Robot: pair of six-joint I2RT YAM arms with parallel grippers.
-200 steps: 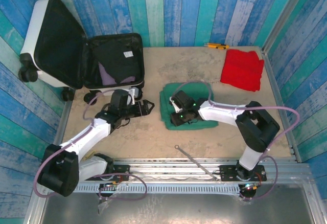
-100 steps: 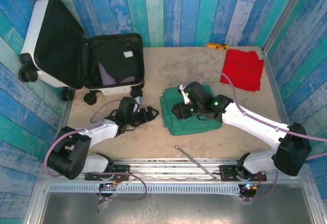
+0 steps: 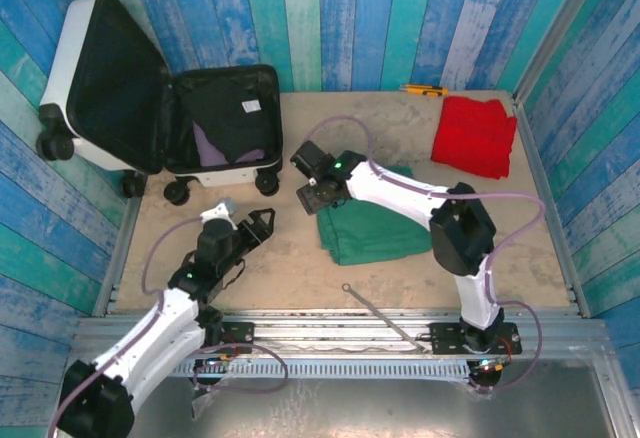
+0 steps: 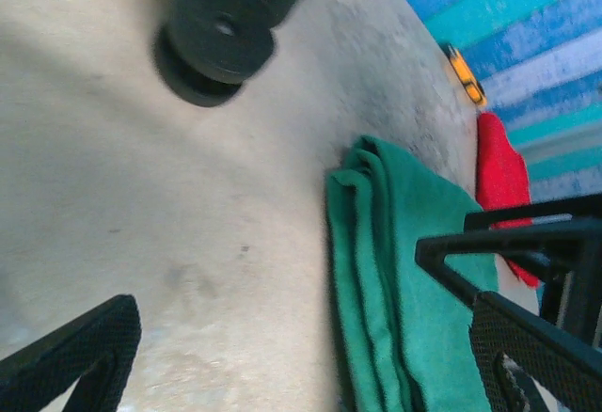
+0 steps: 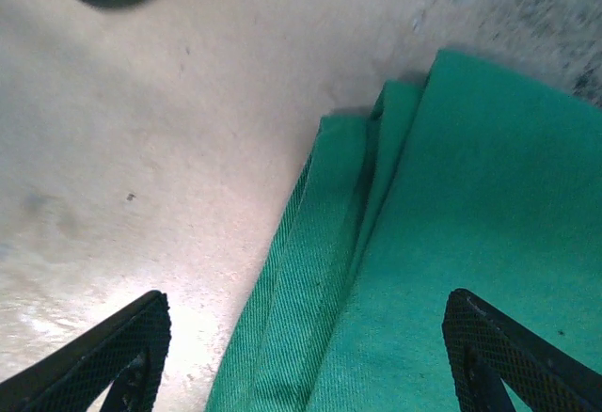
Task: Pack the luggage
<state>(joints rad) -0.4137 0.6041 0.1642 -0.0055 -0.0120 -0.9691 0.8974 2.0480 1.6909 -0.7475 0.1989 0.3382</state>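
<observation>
Open luggage [image 3: 110, 88] near left of right gripper [image 3: 306, 198]

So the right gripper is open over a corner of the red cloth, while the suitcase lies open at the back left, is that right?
Not quite: the right gripper is over the green cloth, as the right wrist view shows. The rest holds.

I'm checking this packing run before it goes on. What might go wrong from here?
The right gripper hangs open over the folded green cloth's left edge. Closing there may pinch only some layers, so the cloth could unfold when lifted. The left gripper, also open, sits just left of that cloth, near the path to the suitcase, so the arms may clash on the way over.
</observation>
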